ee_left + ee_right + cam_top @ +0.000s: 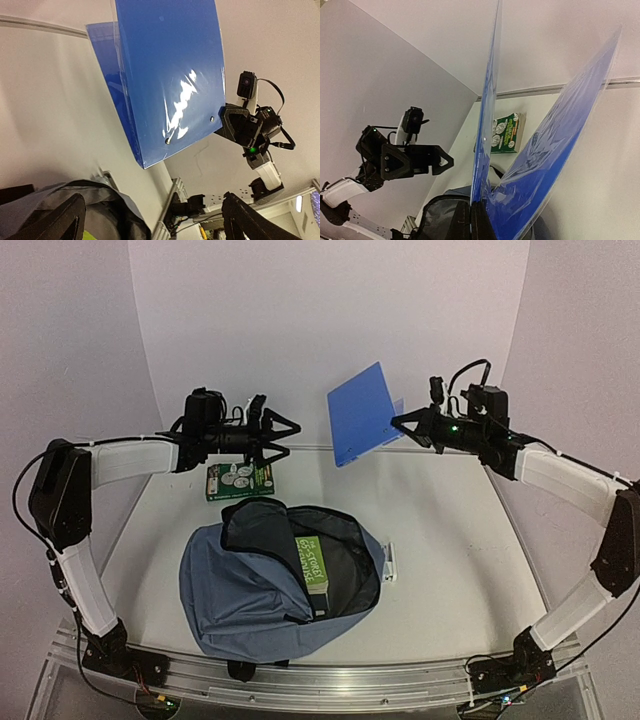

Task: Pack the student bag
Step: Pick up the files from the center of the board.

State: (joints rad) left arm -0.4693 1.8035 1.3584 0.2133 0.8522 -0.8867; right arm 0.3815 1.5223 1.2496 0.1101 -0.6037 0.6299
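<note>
My right gripper (397,421) pinches the blue folder (362,412) by one corner, aloft; my left gripper (290,438) gapes empty. The student bag (235,590) lies open mid-table: soft, floppy, probably best lifted by its mouth rim.

Over far edge of desk (460,540), mid-air: blue folder (362,412) pinched in my right tool (397,423), bars lane between my tools. My left tool (288,438) spread wide, near folder, apart. Under it, green box (240,481). Student bag (235,590) fills near-left area, mouth open upward, green book (312,560) inside. Right half of desk open for passing.
</note>
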